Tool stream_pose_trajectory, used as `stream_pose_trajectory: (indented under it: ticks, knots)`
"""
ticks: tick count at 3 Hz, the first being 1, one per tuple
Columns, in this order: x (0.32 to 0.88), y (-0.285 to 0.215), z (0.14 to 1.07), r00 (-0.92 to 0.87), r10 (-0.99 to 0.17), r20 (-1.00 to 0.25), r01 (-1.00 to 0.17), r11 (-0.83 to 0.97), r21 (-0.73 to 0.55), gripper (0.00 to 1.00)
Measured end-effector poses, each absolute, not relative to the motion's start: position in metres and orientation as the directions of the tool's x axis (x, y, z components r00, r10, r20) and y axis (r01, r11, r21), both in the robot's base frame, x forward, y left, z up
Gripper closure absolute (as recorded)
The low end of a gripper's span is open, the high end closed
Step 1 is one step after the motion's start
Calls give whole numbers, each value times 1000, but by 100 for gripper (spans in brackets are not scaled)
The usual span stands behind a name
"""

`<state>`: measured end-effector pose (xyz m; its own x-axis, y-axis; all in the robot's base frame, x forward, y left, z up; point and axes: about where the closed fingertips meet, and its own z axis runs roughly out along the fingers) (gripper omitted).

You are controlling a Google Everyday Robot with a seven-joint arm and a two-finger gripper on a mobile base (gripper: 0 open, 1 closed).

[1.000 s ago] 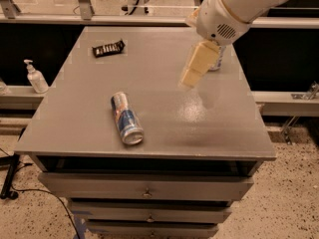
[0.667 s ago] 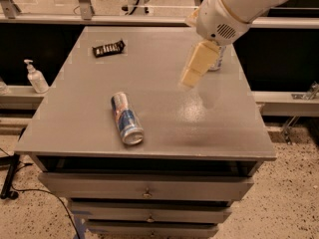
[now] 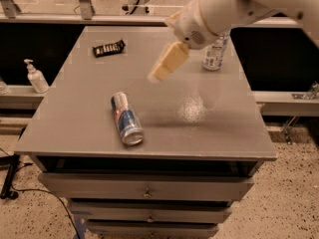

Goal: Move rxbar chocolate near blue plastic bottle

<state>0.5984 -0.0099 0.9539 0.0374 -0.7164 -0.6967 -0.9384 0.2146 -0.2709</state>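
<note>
**Near edge.** Drawers (image 3: 144, 188) under the table (image 3: 219, 138) were closed, so their contents could not be seen. A can (image 3: 127, 119) lay on its side on the front left of the table, with one end towards the camera. Whether it held anything could not be told.

**Mid table.** The tool (image 3: 168, 63) hung above the table's centre, angled down and towards the view's left, clear of the surface. Whether it was open or closed could not be told. Nothing was seen in its hold. The single arm (image 3: 224, 9) reached in from the far right.

**Far side.** The bar (image 3: 108, 48) lay flat near the far left corner. It was well apart from the tool, beyond it and to the view's left. Its long axis ran roughly across the view, with the right end slightly farther back. The bottle (image 3: 215, 55) stood upright near the far right, its top hidden behind the arm. Its fill could not be judged. Bar and bottle were well apart, at opposite sides of the far edge.

**Off table.** A pump dispenser (image 3: 36, 76) stood on the ledge to the left.

**Assessment.** The bar was not yet grasped. In my judgement the tool must go farther back and left, then close across the bar's short side.
</note>
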Motion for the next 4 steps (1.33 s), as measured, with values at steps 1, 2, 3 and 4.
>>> stream_pose_trajectory:
  ticks: [1, 2, 3, 4]
  knots:
    - [645, 30, 944, 36, -607, -794, -942, 245, -231, 0]
    - [694, 68, 938, 29, -498, -867, -943, 274, -188, 0]
    - [733, 93, 923, 5, -458, -889, -938, 306, -163, 0]
    - [764, 111, 903, -33, -462, -886, -919, 362, -155, 0]
